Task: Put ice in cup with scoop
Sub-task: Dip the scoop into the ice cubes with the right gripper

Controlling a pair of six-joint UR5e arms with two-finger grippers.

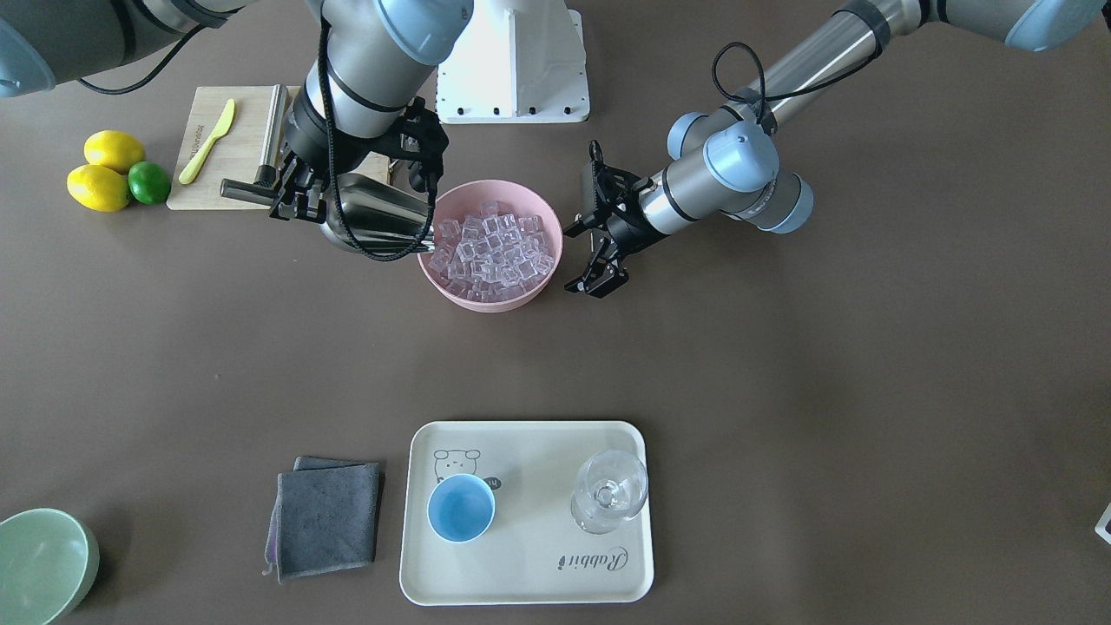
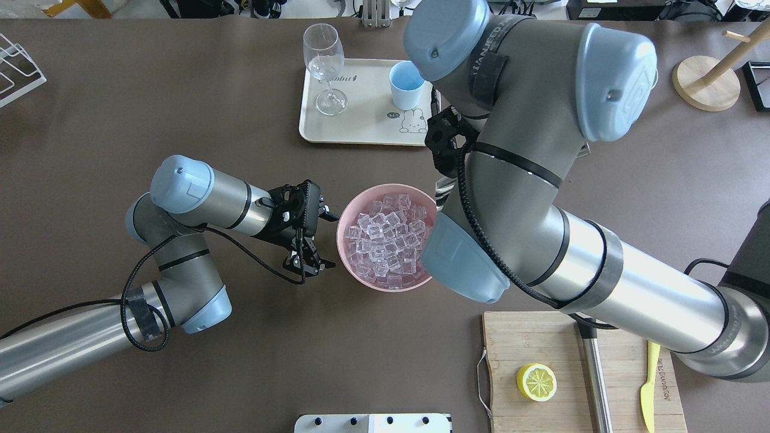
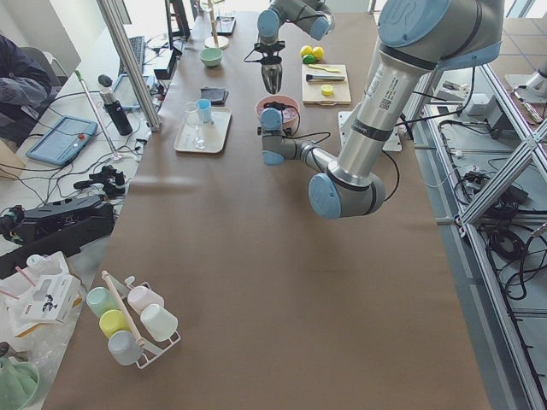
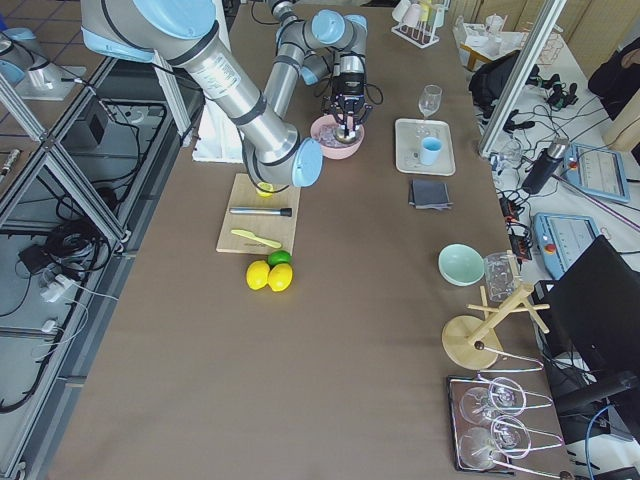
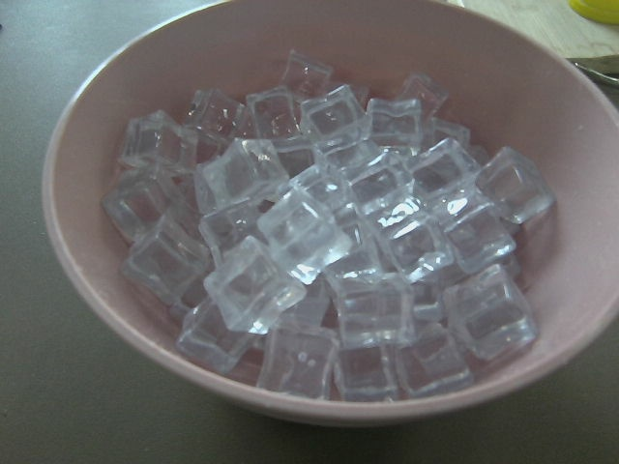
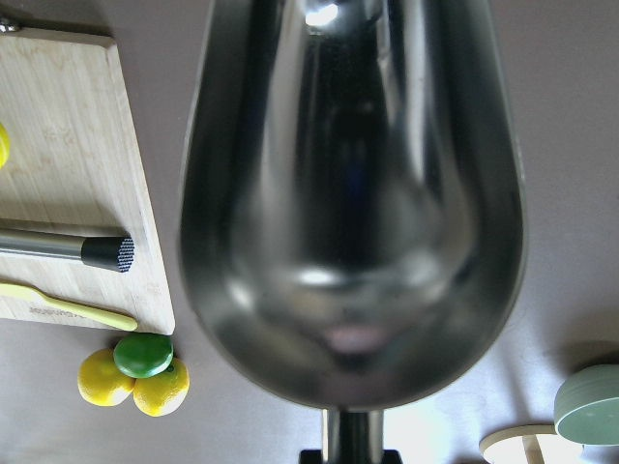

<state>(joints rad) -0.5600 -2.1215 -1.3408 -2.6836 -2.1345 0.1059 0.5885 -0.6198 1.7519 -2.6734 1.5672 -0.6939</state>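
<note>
The ice [image 1: 495,252] is a heap of clear cubes filling a pink bowl [image 1: 521,299]; it also shows in the overhead view [image 2: 388,240] and close up in the left wrist view [image 5: 329,242]. My right gripper [image 1: 299,198] is shut on the handle of the steel scoop [image 1: 382,221], which is held in the air, tilted down, beside the bowl with its mouth at the rim. In the right wrist view the scoop's trough [image 6: 353,193] is empty. My left gripper [image 1: 583,260] is open and empty just off the bowl's other side. The light-blue cup [image 1: 461,508] stands empty on a cream tray [image 1: 529,573].
A clear stemmed glass [image 1: 610,490] stands on the tray beside the cup. A folded grey cloth [image 1: 325,516] and a pale-green bowl [image 1: 43,564] lie near it. A wooden board [image 1: 217,156] behind the right gripper holds a yellow-green knife [image 1: 208,141] and a steel cylinder [image 1: 274,130]; lemons [image 1: 100,187] and a lime [image 1: 148,182] lie beside it.
</note>
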